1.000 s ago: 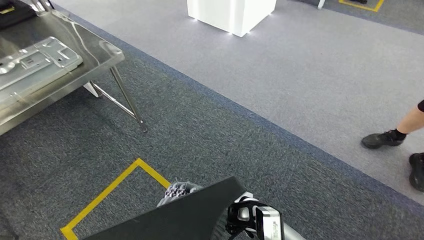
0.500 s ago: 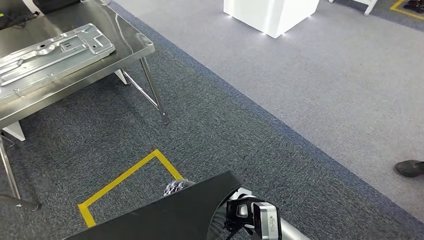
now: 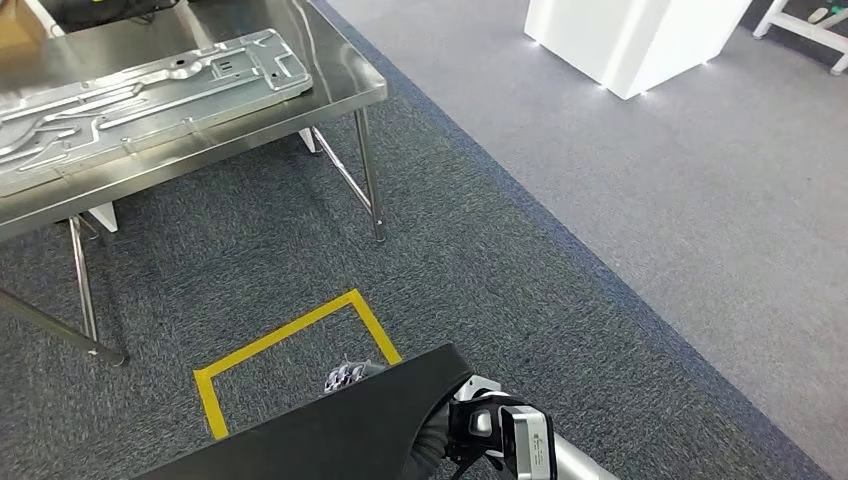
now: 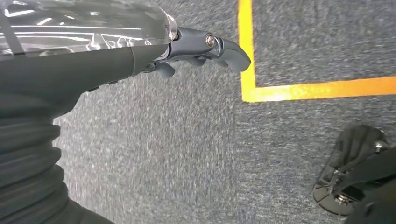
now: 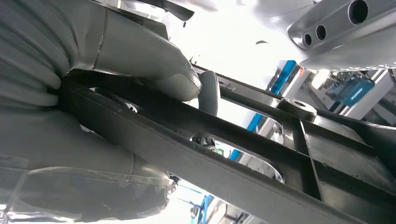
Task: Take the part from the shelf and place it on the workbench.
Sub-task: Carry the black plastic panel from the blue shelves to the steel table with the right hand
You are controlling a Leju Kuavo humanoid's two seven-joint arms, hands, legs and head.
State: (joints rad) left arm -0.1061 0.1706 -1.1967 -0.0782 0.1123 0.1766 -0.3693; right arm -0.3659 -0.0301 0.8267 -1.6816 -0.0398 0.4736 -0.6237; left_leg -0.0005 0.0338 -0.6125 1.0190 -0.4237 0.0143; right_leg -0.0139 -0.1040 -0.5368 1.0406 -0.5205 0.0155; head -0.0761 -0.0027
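Observation:
A large flat black part (image 3: 330,435) fills the bottom of the head view, carried low in front of me. My right hand (image 3: 478,425) grips its right corner; in the right wrist view the thumb (image 5: 163,70) presses on a rib of the black part (image 5: 261,154). Grey fingers of my left hand (image 3: 345,378) show just past the part's far edge. In the left wrist view the left hand (image 4: 196,46) shows bent fingers above the carpet. The steel workbench (image 3: 345,95) stands at the upper left, apart from the part.
A long silver stamped metal plate (image 3: 150,90) lies on the workbench. Yellow floor tape (image 3: 290,335) marks a corner just beyond the part. A white block (image 3: 640,40) stands on the light carpet at the upper right. Workbench legs (image 3: 368,180) reach the dark carpet.
The camera has turned: the workbench and white block shifted right in the picture and a person's feet left the view. Both hands and the black part keep their places.

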